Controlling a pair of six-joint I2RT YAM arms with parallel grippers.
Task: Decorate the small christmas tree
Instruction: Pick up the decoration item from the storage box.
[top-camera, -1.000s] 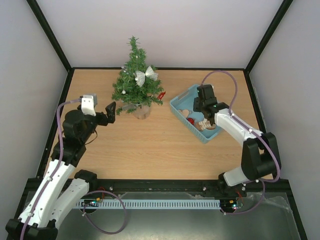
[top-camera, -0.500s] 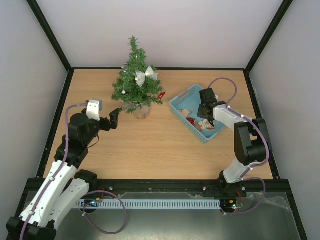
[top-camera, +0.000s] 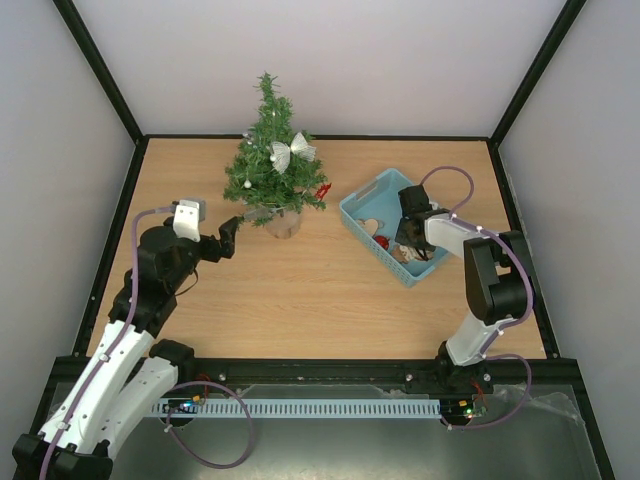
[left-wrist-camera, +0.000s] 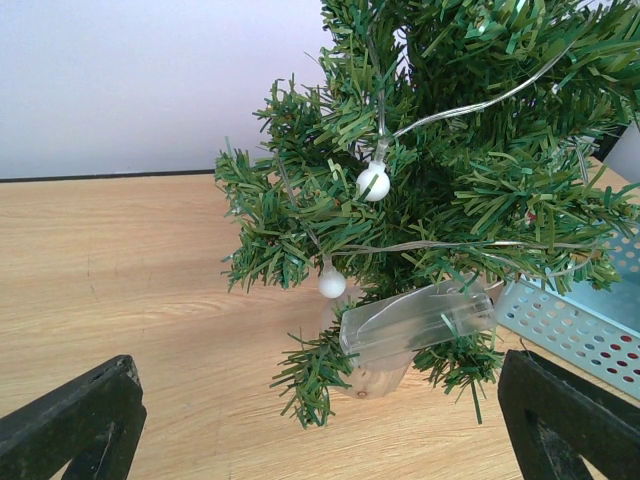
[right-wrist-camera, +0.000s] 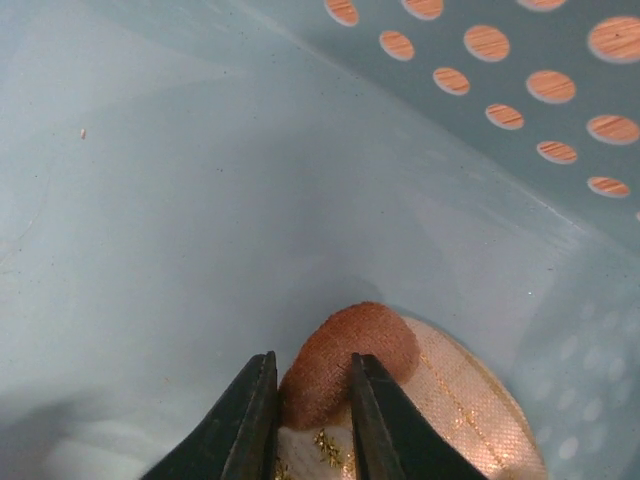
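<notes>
The small christmas tree (top-camera: 270, 165) is standing near the far edge of the tabletop (top-camera: 300, 290), left of the middle, on a short wooden stump (top-camera: 283, 224). From above, a silver bow (top-camera: 291, 152) is showing high on the tree and a small red piece (top-camera: 322, 190) is hanging on its right side. The left wrist view is adding what the overhead view is too small to give: a thin wire with white beads (left-wrist-camera: 373, 181) is running through the branches, and a clear plastic box (left-wrist-camera: 420, 318) is sitting low in them, just above the stump (left-wrist-camera: 372, 378).

The left gripper (top-camera: 229, 236) is hovering just left of the tree's base with its jaws spread wide; in its own camera both black fingers (left-wrist-camera: 75, 425) are framing the tree from the bottom corners, holding nothing.

A blue perforated basket (top-camera: 353, 221) is lying right of the tree, toward the right edge. From above, the right gripper (top-camera: 413, 241) is reaching down into it, its fingertips hidden. The right wrist view is showing them: the right gripper (right-wrist-camera: 312, 372) is pinching the fuzzy lobe of a brown ornament (right-wrist-camera: 350, 345), which is lying on the basket (right-wrist-camera: 200, 200) floor over a pale, gold-flecked part.
</notes>
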